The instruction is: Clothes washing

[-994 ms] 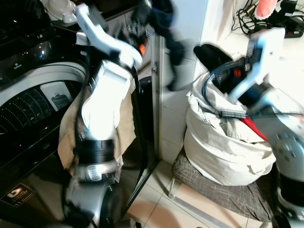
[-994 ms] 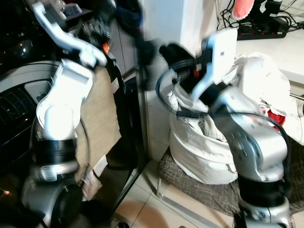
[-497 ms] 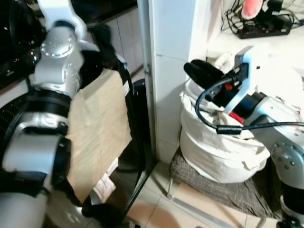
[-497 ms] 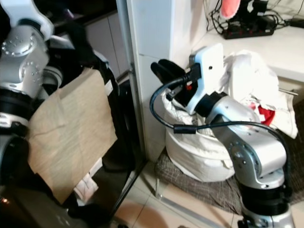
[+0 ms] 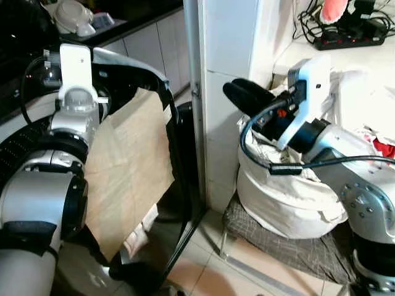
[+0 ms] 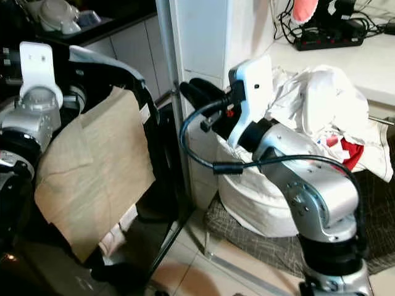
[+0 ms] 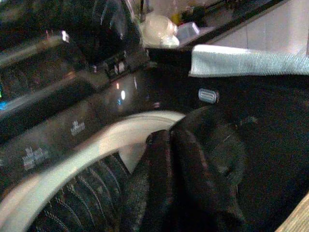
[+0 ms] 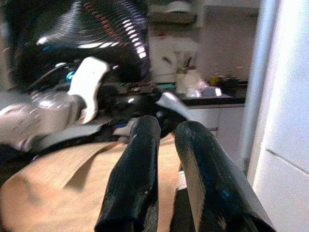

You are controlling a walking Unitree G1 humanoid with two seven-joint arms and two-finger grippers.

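**A:** Where is the laundry, and which arm is nearer to it?

**B:** The clothes sit heaped in a white laundry bag [image 5: 290, 197] on a low cushioned stool, at the robot's right, beside a white pillar [image 5: 228, 92]. The right tool [image 5: 247, 97] hangs just above the bag's left edge, fingers slightly parted, grasping nothing.

**A:** And the other arm?

**B:** The left tool [image 7: 169, 179] reaches over the washing machine drum [image 7: 67, 193], well apart from the bag, fingers pressed together; whether they pinch dark cloth I cannot tell.

**A:** So?

**B:** Likely the right arm dips down and rightward into the bag.
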